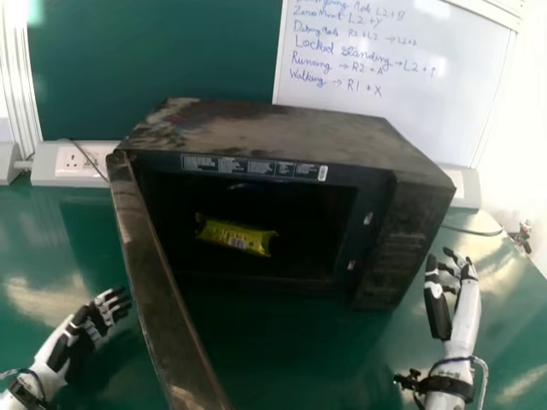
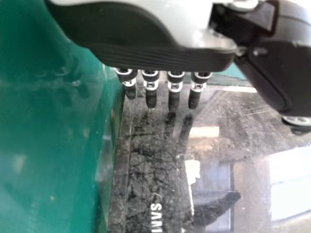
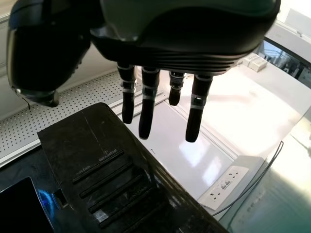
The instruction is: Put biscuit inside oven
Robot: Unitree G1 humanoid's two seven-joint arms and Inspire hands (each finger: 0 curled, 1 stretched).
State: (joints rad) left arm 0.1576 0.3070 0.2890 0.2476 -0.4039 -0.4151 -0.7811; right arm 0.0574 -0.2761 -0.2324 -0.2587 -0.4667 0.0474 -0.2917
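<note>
The black oven (image 1: 282, 128) stands on the green table with its door (image 1: 158, 282) swung open toward the robot's left. Inside the cavity lies the yellow-green biscuit packet (image 1: 235, 236), touched by neither hand. My left hand (image 1: 85, 329) is left of the door, fingers extended toward its outer face; in the left wrist view the left hand (image 2: 150, 92) has straight fingers close to the glossy door (image 2: 160, 170). To the right of the oven is my right hand (image 1: 440, 299), empty. The right wrist view has the right hand (image 3: 146, 107) with straight fingers near the oven's control side (image 3: 107, 170).
Wall sockets (image 1: 79, 161) sit behind the oven at the left, and more (image 3: 226, 184) are beyond its right side. A whiteboard (image 1: 393, 68) stands behind. A cable (image 1: 474, 231) lies on the green table (image 1: 43, 248) at the right.
</note>
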